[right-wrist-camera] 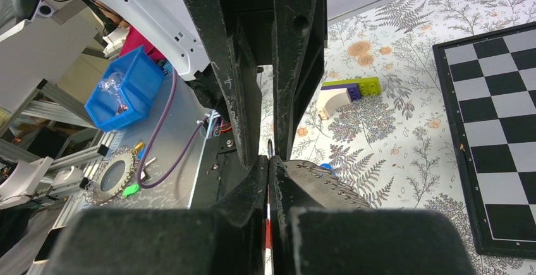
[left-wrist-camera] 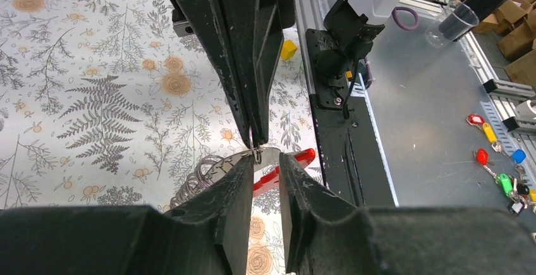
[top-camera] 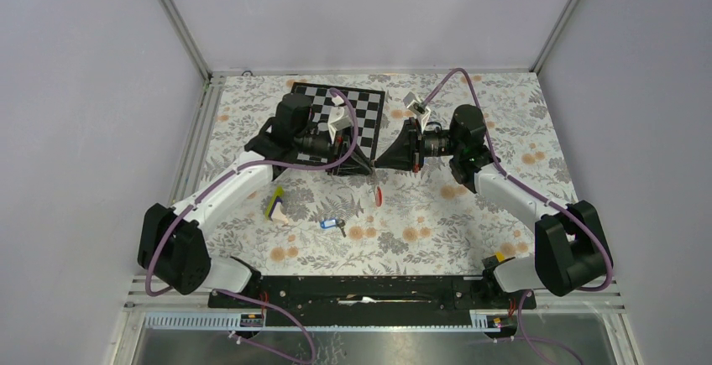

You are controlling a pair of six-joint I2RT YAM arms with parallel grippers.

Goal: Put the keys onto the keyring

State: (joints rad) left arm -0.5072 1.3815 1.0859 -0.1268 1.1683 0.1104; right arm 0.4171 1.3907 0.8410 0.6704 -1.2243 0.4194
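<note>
keyring (left-wrist-camera: pixel 304 156): floppy red strap; right claw (right-wrist-camera: pixel 268 160) clenched on it, left claw (left-wrist-camera: pixel 265 160) parted, empty. keys (top-camera: pixel 335 226): tiny, likely light; pinch the blue tag (top-camera: pixel 327 223).

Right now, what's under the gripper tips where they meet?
The keyring hangs there, red part showing, pinched by the right gripper. Below it is the floral table. From above, the grippers cover its top end. The keys lie apart, nearer the bases.

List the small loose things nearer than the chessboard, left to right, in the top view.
yellow-purple-white block → keys → keyring
</note>
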